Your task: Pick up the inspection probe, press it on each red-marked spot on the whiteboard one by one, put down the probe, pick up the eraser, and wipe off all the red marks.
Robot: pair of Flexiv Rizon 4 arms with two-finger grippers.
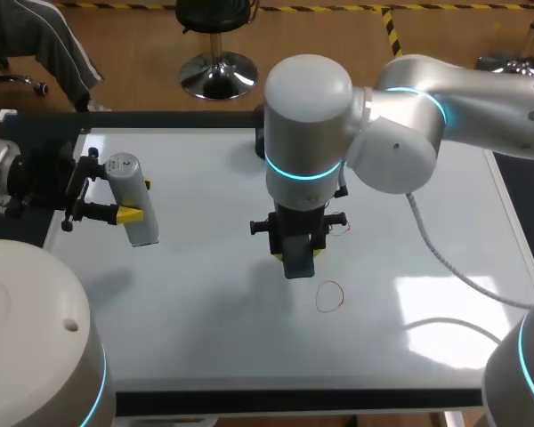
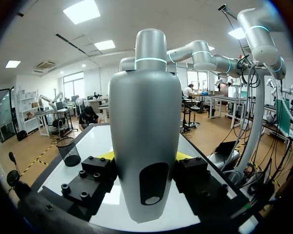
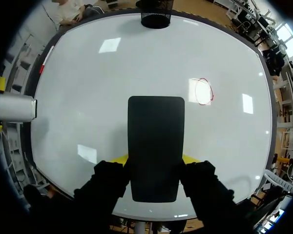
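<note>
Grey probe (image 1: 132,212), eraser (image 1: 297,258) perhaps touching whiteboard (image 1: 205,311), red ring (image 1: 330,296)

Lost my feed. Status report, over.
Left gripper shut on probe. Right gripper shut on eraser, over whiteboard. Red ring unwiped beside it. Nothing blocking.

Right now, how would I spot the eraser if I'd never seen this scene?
Find the big whiteboard. Over its middle, the right arm's end effector points down. The eraser is the flat black block clamped in it, unlike the rounded grey probe held at the left.

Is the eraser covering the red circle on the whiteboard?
No, the eraser is apart from the red circle, with bare whiteboard between them.
</note>
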